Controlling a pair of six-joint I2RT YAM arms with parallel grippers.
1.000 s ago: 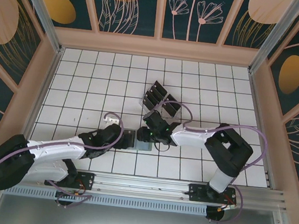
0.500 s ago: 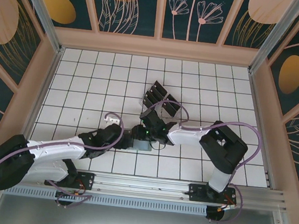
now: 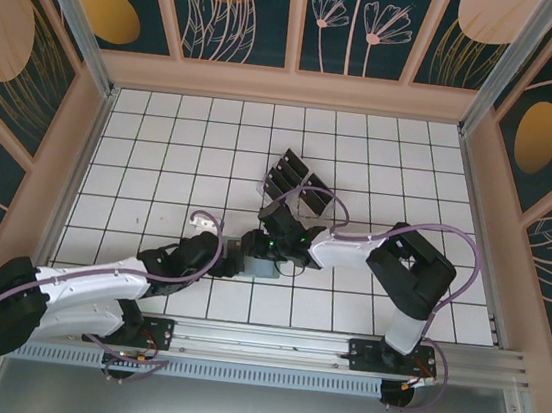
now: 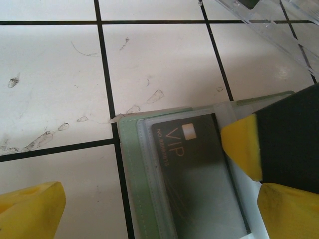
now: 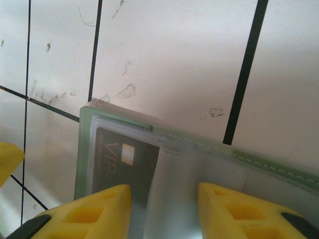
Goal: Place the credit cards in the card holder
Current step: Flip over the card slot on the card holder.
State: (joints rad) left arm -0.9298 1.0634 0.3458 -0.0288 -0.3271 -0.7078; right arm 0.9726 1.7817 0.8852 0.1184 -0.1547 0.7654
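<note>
The right pincer (image 5: 162,196) stands over the open sage-green soft bifold card holder (image 5: 81,159), its yellow fingers part-way apart on either side of a frosted clear pocket (image 5: 199,167). Whether they pinch that pocket or merely press on it I cannot tell. The left pincer (image 4: 159,204) faces it from the opposite end, jaws spread wide and gripping nothing. The card holder lies flat on the white gridded surface (image 3: 162,152), between the two pincers and touched by the right one. One dark, near-black rectangular credit card (image 4: 199,189) marked VIP sits under the clear window. Its long axis runs across the line joining the two pincers, so any push to seat it deeper would, I judge, go across that line. The other dark credit cards (image 3: 292,176) stand in a clear acrylic slotted rack (image 3: 303,195) beyond the card holder, nearer the right arm, which looks the likelier one to fetch the next.
</note>
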